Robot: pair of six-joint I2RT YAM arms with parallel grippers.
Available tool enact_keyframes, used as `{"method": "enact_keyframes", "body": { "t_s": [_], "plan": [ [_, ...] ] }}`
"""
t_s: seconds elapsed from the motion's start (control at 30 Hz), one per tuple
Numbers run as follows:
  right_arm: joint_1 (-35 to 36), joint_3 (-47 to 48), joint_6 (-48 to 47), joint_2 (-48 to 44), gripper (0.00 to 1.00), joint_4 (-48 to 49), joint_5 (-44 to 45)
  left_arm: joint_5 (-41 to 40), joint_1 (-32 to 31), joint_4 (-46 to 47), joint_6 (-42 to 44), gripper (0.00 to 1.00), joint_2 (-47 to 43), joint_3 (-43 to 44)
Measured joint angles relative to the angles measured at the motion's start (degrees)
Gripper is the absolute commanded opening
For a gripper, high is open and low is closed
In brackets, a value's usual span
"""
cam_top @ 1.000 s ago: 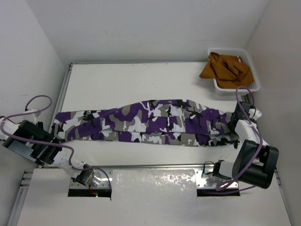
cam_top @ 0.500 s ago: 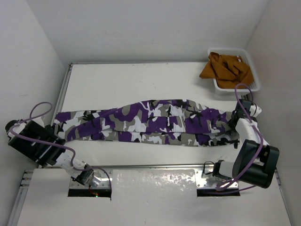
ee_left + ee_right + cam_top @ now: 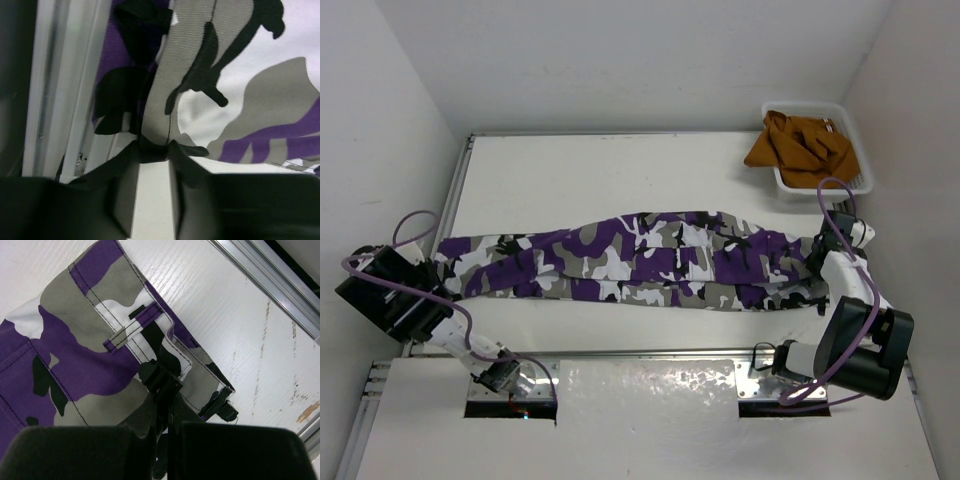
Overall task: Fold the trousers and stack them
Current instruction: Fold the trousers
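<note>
Two claws: both are mine, and both are closed on cloth, one at each end of the garment.
Left claw (image 3: 152, 150): jaws drawn in until only a narrow gap remains. The tips pinch a raised ridge of white, grey and black fabric at the leg end.
Right claw (image 3: 167, 402): jaws almost touching, clamped on the waist edge just below a black buckle (image 3: 159, 377) and near a belt loop (image 3: 135, 325).
Trousers (image 3: 640, 262): laid out full length across the middle of the surface (image 3: 620, 180), leg ends to my left and waist to my right. They read as one long strip, so I judge the legs already lie one on the other.
Rail (image 3: 70, 90): runs along the left border of the surface, just beside the pinched leg end.
Basket (image 3: 855, 180): far right corner, well apart from the trousers. It holds the orange-brown garment (image 3: 800, 150), which is not part of this job.
Step in hand: end grasps appear made. I judge the crosswise fold has not begun.
Next move calls for: drawing the trousers straight and flat along their length, then letting go, with the edges kept in line. Each claw must anchor its end. Moderate tension is needed, since slack would let the strip bunch at mid-length.
</note>
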Motion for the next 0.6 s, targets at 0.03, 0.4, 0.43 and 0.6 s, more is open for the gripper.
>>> {"method": "enact_keyframes", "body": {
  "t_s": [0.03, 0.4, 0.43, 0.6],
  "plan": [
    [0.0, 0.0, 0.0, 0.0, 0.0, 0.0, 0.0, -0.1, 0.0, 0.0, -0.2, 0.16, 0.3, 0.2],
    [0.0, 3.5, -1.6, 1.2, 0.0, -0.6, 0.1, -0.6, 0.0, -6.5, 1.4, 0.0, 0.4, 5.9],
    [0.0, 4.1, -1.9, 1.6, 0.0, -0.8, 0.1, -0.6, -0.1, -7.5, 1.5, 0.0, 0.4, 7.5],
    [0.0, 6.6, -3.6, 2.8, 0.0, -0.9, -1.3, 1.1, -1.7, -12.1, 1.6, 0.0, 0.3, 14.9]
  ]
}}
